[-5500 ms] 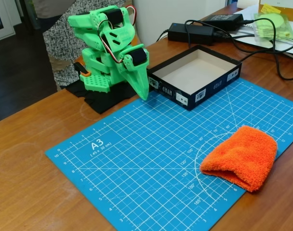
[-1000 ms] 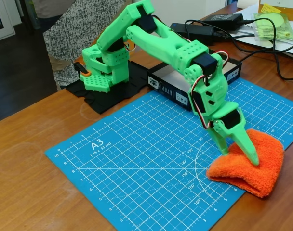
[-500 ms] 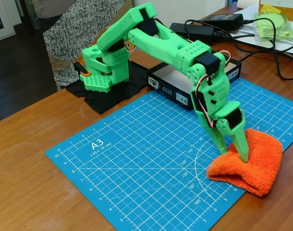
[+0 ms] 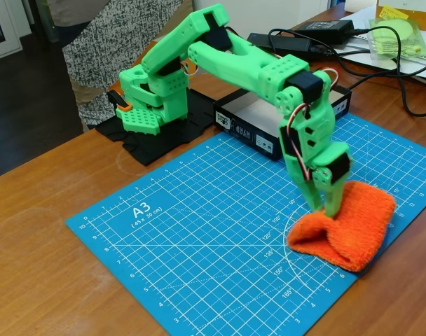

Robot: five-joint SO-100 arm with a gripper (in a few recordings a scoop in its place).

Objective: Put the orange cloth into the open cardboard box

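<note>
The orange cloth (image 4: 344,227) lies on the blue cutting mat (image 4: 199,231) near the front edge of the surface (image 4: 45,231), bunched up under the fingers (image 4: 324,204). These are nearly closed and pinch a fold at the cloth's top, probably to lift it. How much cloth they hold is hard to make out, as the tips sink into the pile. Behind the fingers stands the open box (image 4: 244,124), largely hidden by the green arm (image 4: 241,66). Further back are power bricks (image 4: 272,43).
</note>
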